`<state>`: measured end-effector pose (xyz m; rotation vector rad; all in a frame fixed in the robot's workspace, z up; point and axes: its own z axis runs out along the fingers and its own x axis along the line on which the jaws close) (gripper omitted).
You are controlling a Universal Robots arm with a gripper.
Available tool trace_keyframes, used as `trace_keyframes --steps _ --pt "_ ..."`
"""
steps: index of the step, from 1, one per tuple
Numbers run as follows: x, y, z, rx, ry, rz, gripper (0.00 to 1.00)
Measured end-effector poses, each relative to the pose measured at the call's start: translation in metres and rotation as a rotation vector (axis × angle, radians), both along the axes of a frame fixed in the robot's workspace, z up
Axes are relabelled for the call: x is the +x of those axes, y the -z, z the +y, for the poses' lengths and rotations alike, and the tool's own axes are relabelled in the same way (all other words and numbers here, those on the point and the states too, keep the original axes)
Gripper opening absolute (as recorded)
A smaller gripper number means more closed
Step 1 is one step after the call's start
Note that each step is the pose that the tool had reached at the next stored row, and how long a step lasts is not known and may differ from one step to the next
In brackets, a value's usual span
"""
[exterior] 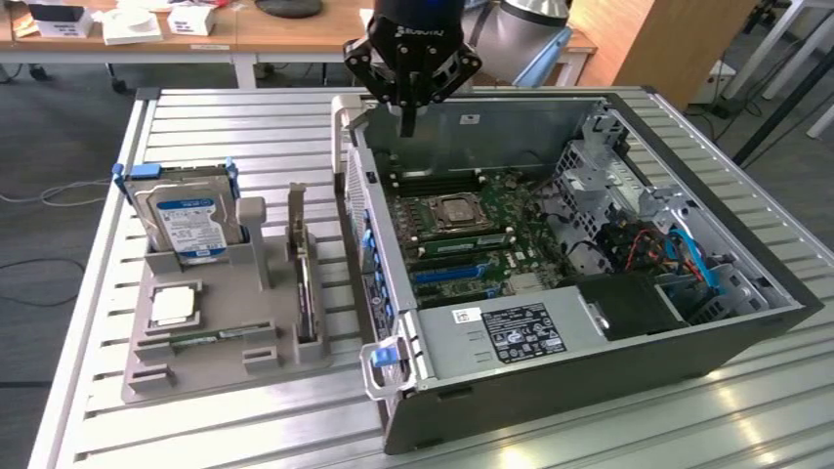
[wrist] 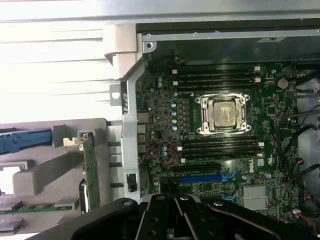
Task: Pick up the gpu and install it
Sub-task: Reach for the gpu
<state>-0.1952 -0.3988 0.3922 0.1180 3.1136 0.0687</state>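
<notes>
The gripper hangs shut and empty over the case's far corner. At seven o'clock from it, the gpu stands on edge in the tray. It looks light, stiff and fragile, so it is best pinched along its bare top edge.

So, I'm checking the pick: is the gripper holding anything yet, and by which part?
Nothing. The gripper is shut and empty above the case; the gpu stands in its rack.
</notes>
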Motion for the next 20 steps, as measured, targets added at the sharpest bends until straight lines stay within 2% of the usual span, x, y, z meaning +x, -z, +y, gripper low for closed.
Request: trace_keyframes --steps 20 --pt "-0.05 0.0005 0.0 0.0 0.001 0.0 0.11"
